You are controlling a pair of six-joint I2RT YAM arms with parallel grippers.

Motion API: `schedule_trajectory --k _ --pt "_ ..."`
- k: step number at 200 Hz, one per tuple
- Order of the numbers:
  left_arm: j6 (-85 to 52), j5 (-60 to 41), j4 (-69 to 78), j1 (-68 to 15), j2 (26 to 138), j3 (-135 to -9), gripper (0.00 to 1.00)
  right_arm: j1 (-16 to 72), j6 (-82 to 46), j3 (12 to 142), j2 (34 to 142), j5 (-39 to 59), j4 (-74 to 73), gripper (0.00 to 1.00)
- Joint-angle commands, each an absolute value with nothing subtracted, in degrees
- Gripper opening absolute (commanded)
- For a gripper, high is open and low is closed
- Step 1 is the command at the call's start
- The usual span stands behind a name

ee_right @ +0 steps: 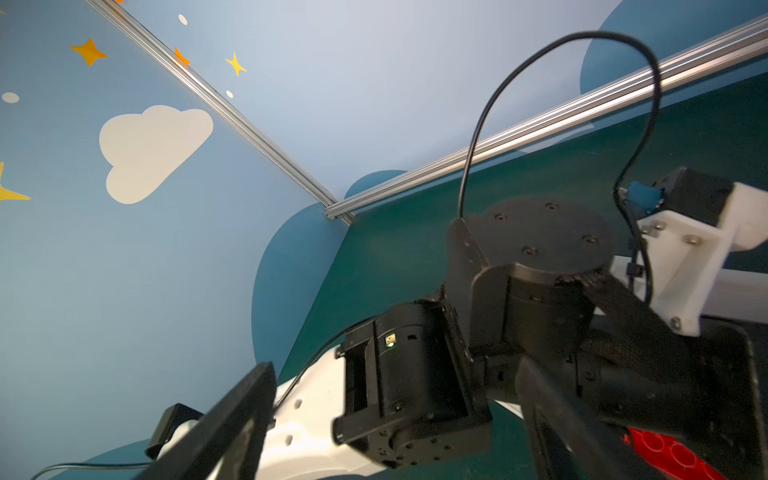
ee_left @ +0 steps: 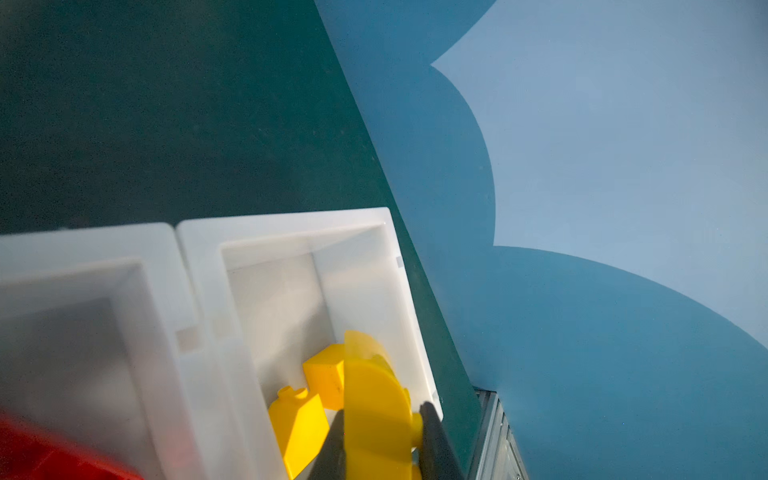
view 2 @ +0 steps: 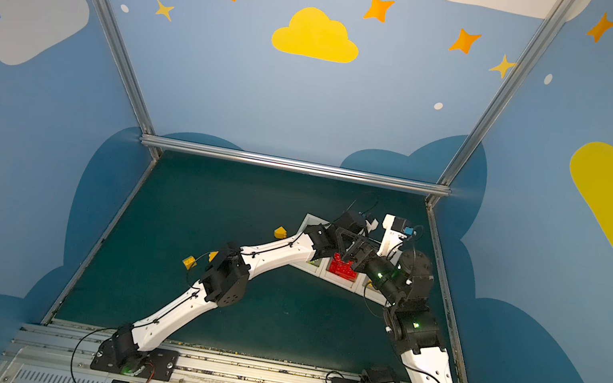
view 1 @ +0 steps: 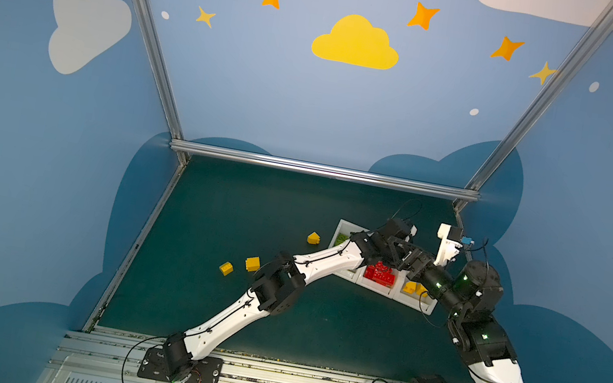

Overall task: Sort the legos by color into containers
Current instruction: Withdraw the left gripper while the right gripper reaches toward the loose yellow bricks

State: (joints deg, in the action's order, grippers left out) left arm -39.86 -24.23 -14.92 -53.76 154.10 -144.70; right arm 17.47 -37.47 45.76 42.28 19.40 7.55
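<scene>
Legos, yellow, one held: a flat piece with a rounded edge was gripped edge-on by the left gripper, whose jaws were clamped tight on its two faces. Its long axis was pointed straight out ahead of the fingers. The curved edge was turned toward the outer wall of the end container, over whose opening the piece was held. Two more yellow legos were seen lying inside that container, one of them sloped.

Containers: three white bins were joined in one row, its long axis laid diagonally in both top views. Green legos were held at the far end, red legos in the middle, yellow at the near right end.

Loose items: three yellow legos were found on the green table, left of the row. One was near the green end; a second and a third were nearer, by the elbow of the left arm.

Right gripper: the jaws were spread wide with nothing held, above the middle container and close beside the left arm's wrist.
</scene>
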Motion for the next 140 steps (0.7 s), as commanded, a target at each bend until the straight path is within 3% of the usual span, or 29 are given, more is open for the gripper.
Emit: schedule_trajectory --k 1,94,116,140 --pt "-39.6 -25.3 -18.0 -53.6 156.0 -148.7 0.22 17.4 -37.5 47.2 41.4 19.6 7.7 0.88" --pt "-36.7 -22.8 -21.7 -53.4 152.6 -148.3 0.45 17.6 -34.6 50.0 40.2 18.2 14.0 0.88" --pt "-36.5 -19.9 -19.3 -53.3 146.0 -139.0 0.46 17.8 -33.6 51.7 40.7 17.3 16.7 0.88" --pt "-36.3 -15.1 -7.5 -53.2 134.1 -117.6 0.48 17.9 -31.1 54.3 42.1 15.7 20.3 0.88"
